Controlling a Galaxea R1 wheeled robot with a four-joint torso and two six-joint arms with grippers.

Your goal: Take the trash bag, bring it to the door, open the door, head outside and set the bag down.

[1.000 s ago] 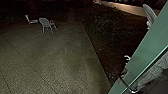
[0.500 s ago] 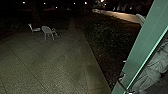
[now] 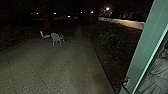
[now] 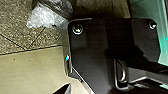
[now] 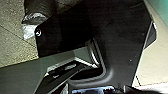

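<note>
"What's left of the green door (image 3: 141, 50)?"

"Far off, two pale chairs (image 3: 56, 37). They sit at the back of the paved yard (image 3: 52, 70), and it's dark out there."

"And closer to the door?"

"Leafy bushes (image 3: 107, 41). Past them there's a bright strip of ground (image 3: 122, 22), up near the door's edge."

"What's on the door?"

"A bent dark handle (image 3: 125, 85), low down. Just right of the door's edge is some pale, crumpled stuff (image 3: 158, 75). I can't tell what it is."

"Where's the trash bag?"

"The trash bag (image 4: 48, 16) is apart from the door, over the speckly paving. It's dark with a shiny, see-through part. I can't tell if it touches the ground."

"Is the left gripper spread, pressed together or pinching it?"

"I can't tell. Same for the right gripper."
</note>
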